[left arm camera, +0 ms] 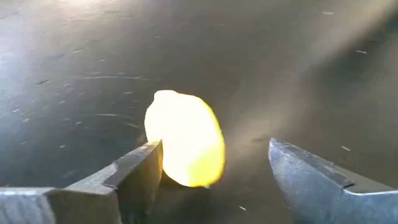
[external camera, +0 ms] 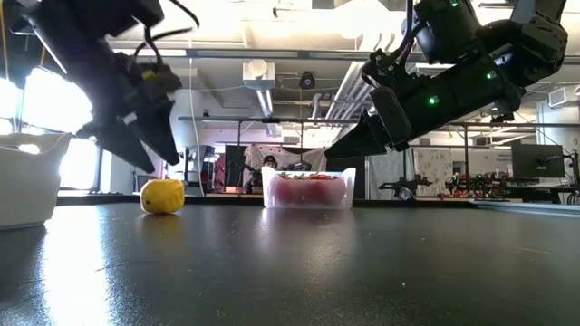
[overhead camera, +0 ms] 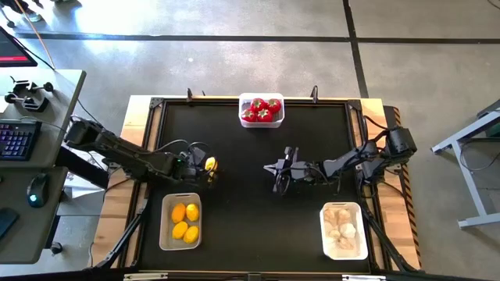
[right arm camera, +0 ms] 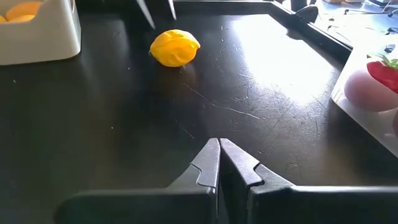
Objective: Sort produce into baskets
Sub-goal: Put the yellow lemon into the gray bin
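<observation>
One lemon (overhead camera: 209,165) lies loose on the black tabletop (overhead camera: 250,203) toward its left edge, just beyond the beige basket (overhead camera: 180,222) at the near-left that already holds other lemons. The left gripper (left arm camera: 211,171) hangs over it with its fingers spread wider than the fruit, one finger (left arm camera: 140,171) close against the lemon's side and the other well off; it has hold of nothing. The right gripper (right arm camera: 219,163) waits near the middle of the tabletop, fingers pressed together and empty. The lemon looks light, hard and smooth, so it will likely roll or squirt out of a glancing pinch; centring the fingers across its short, fat middle seems the safest hold.
</observation>
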Robot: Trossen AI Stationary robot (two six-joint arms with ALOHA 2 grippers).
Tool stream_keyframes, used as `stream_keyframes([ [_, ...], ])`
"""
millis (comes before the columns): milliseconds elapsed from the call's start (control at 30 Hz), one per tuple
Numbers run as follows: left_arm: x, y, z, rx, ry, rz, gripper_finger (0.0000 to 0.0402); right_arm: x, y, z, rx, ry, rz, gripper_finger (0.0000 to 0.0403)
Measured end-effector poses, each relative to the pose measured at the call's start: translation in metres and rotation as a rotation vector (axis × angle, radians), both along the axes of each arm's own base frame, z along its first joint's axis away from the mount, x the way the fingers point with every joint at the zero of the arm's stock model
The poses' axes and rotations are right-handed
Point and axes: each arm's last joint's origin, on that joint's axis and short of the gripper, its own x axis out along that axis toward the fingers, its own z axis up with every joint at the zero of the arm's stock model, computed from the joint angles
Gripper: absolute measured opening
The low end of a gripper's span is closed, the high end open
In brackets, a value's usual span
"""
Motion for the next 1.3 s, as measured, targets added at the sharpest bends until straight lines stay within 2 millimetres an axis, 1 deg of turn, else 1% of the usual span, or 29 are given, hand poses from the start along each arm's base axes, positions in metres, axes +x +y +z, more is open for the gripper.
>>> stream_keyframes([
  [100, 0.002, 0.005, -0.004, 0.001, 0.016, 0.041, 0.0290, 0.000, 0.000, 0.000, 0.000, 0.002, 0.000, 0.0000],
  [267, 0.008, 0.012, -0.013, 0.011, 0.045, 0.068, 0.0294, 0.000, 0.000, 0.000, 0.000, 0.002, 0.000, 0.0000],
  [433, 0.012, 0.015, -0.024, 0.030, 0.112, 0.033, 0.0294, 0.000, 0.000, 0.000, 0.000, 0.002, 0.000, 0.0000],
  [567, 0.013, 0.015, -0.027, 0.032, 0.130, 0.019, 0.0290, 0.000, 0.000, 0.000, -0.001, 0.002, -0.001, 0.0000],
  [667, 0.013, 0.015, -0.027, 0.038, 0.137, 0.007, 0.0269, 0.000, 0.000, 0.000, -0.001, 0.002, -0.001, 0.0000],
  [833, 0.013, 0.016, -0.027, 0.057, 0.159, -0.031, 0.0199, 0.000, 0.000, 0.000, -0.001, 0.002, -0.003, 0.0000],
  [933, 0.014, 0.019, -0.027, 0.070, 0.196, -0.101, 0.0160, 0.000, 0.000, 0.000, -0.001, 0.002, -0.003, 0.0000],
  [1000, 0.015, 0.021, -0.027, 0.079, 0.218, -0.156, 0.0142, 0.000, 0.000, 0.000, -0.001, 0.002, -0.003, 0.0000],
  [1100, 0.015, 0.024, -0.021, 0.074, 0.242, -0.254, 0.0130, 0.000, 0.000, 0.000, -0.001, 0.002, -0.003, 0.0000],
  [1167, 0.017, 0.026, -0.012, 0.069, 0.250, -0.335, 0.0128, 0.000, 0.000, -0.001, -0.001, 0.003, -0.003, 0.0000],
  [1300, 0.025, 0.022, 0.023, 0.076, 0.174, -0.507, 0.0126, 0.000, 0.000, -0.001, 0.014, -0.002, -0.009, 0.0000],
])
